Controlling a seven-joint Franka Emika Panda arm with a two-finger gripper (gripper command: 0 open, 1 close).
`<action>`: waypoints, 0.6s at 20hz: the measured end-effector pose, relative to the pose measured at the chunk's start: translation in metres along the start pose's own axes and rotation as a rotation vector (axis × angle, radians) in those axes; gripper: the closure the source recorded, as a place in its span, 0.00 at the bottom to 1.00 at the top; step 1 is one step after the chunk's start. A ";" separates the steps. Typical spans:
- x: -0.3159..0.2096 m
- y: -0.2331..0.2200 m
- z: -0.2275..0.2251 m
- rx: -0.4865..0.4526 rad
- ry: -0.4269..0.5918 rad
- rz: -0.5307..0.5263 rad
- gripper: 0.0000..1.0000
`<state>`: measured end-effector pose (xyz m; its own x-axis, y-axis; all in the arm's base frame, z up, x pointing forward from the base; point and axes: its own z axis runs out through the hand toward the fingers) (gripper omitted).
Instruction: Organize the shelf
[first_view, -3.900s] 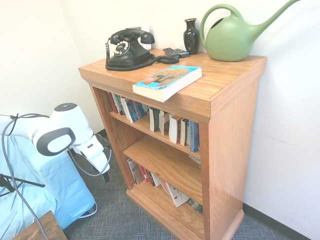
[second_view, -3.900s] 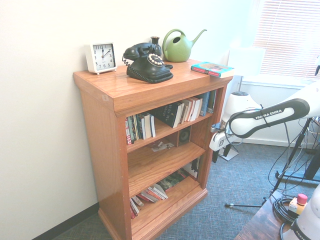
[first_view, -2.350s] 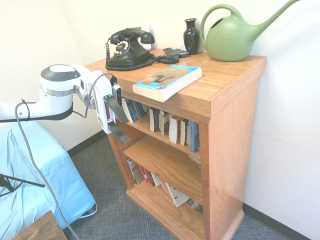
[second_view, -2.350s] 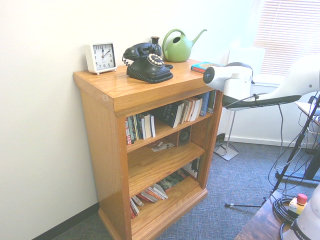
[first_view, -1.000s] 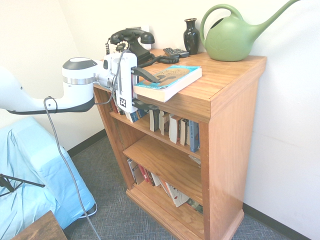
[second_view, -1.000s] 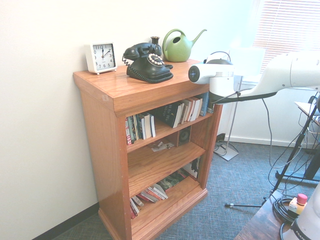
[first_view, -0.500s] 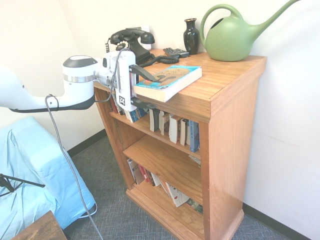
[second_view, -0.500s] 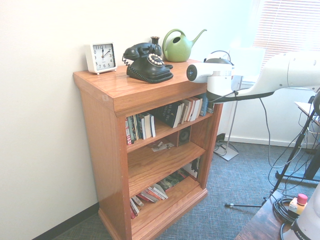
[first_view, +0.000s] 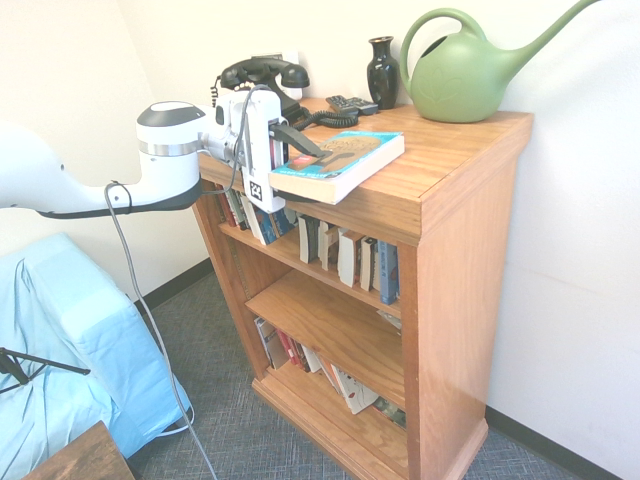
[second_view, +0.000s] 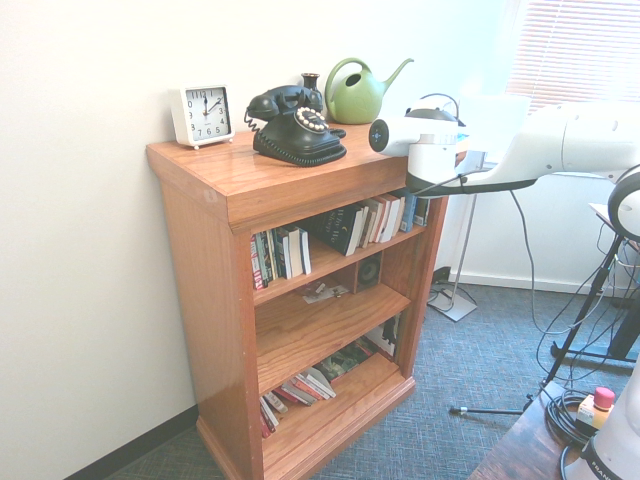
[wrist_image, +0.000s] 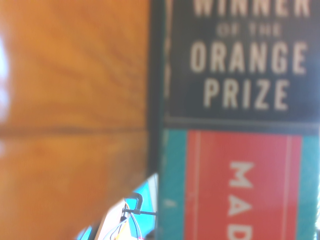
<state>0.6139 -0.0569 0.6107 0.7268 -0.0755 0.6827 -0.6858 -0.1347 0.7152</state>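
Note:
The shelf (first_view: 440, 200) of orange-brown wood stands against the wall, also seen in the second exterior view (second_view: 260, 190). A teal paperback book (first_view: 345, 160) lies flat on its top, one end overhanging the front edge. My gripper (first_view: 318, 172) comes in level from the left and is open around that overhanging end. One finger (first_view: 300, 143) reaches over the cover; the other is hidden beneath the book. Up close, the wrist view shows the book's spine (wrist_image: 240, 125) beside the shelf's top (wrist_image: 70, 100). In the second exterior view my arm hides the book.
On the top stand a black rotary phone (first_view: 258, 95), a remote (first_view: 350, 103), a dark vase (first_view: 382, 70), a green watering can (first_view: 465, 75) and a white clock (second_view: 201, 114). Rows of books (first_view: 345, 255) fill the upper tier; others lean in the bottom tier (first_view: 340, 380). A blue-covered object (first_view: 60, 370) sits left.
My gripper has slid further right onto the book's overhanging end and risen a little. Its jaws have started to narrow. The book has not moved.

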 end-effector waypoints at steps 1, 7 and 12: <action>0.000 0.000 0.000 0.001 0.000 0.000 1.00; 0.000 -0.001 -0.006 0.013 0.000 0.003 1.00; 0.000 -0.001 -0.004 0.019 -0.015 0.011 1.00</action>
<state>0.6140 -0.0531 0.6105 0.7200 -0.0916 0.6879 -0.6928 -0.1526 0.7048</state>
